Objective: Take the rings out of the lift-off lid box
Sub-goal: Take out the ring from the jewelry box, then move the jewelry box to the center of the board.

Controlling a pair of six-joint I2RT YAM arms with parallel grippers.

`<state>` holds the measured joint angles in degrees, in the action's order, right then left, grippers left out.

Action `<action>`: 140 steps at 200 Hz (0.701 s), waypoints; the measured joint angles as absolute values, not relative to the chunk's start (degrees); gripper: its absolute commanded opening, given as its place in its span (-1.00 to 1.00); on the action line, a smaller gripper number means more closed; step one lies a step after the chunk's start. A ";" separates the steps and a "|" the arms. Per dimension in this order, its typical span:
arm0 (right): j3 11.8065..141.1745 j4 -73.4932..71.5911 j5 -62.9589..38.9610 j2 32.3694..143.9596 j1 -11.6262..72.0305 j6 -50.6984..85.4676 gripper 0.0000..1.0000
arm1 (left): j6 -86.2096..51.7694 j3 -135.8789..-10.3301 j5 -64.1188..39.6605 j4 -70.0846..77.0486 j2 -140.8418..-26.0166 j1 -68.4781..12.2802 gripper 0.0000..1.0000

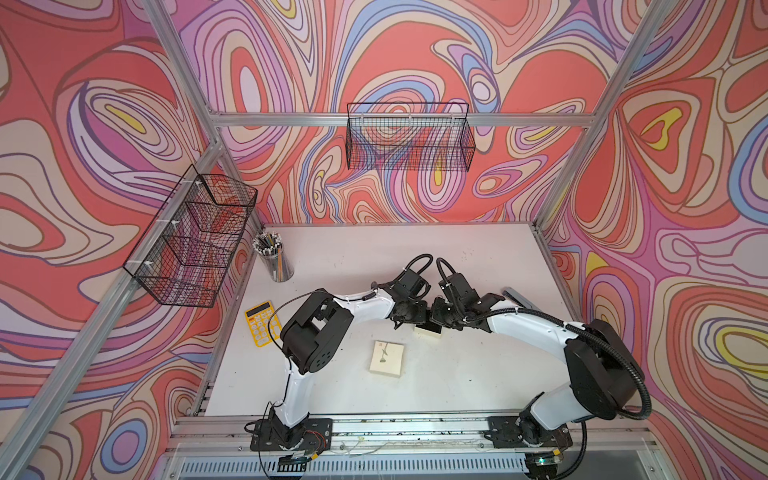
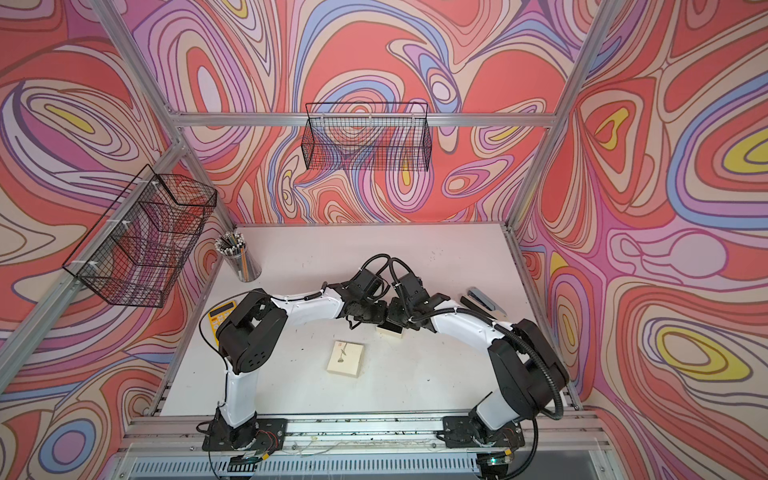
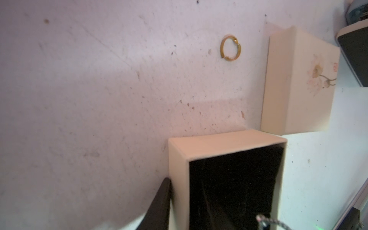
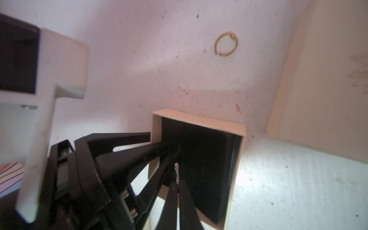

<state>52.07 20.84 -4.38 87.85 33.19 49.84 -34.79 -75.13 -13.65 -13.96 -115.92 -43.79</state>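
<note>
The cream box base (image 1: 428, 331) with its black inside (image 3: 235, 185) stands open at mid-table. Its flower-printed lid (image 1: 386, 358) lies flat nearer the front. My left gripper (image 3: 179, 191) straddles one box wall, with one finger (image 3: 159, 205) pressed on the outside and the other inside. My right gripper (image 4: 177, 184) is shut on a silvery twisted ring (image 4: 176, 173), held edge-on over the box's opening. That ring (image 3: 264, 221) also shows in the left wrist view. A thin golden-looking ring (image 3: 231, 47) lies flat on the table beyond the box.
A yellow calculator (image 1: 259, 323) lies at the left edge, and a cup of pencils (image 1: 274, 257) stands at the back left. A grey stapler (image 2: 484, 300) lies at the right. Two wire baskets (image 1: 409, 137) hang on the frame.
</note>
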 measured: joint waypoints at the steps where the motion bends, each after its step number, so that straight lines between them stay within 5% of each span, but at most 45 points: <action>1: 52.07 20.82 -4.38 87.83 33.15 49.84 -1.00 | -34.79 -75.11 -13.65 -13.96 -115.92 -43.79 -0.43; 85: 52.38 20.91 -6.31 87.61 28.01 48.45 -1.00 | -34.11 -72.77 -11.77 -15.22 -113.65 -43.92 -0.34; 140: 63.94 25.10 -1.76 98.08 26.65 43.29 -1.00 | -32.49 -68.99 -8.38 -17.85 -109.75 -43.40 -0.26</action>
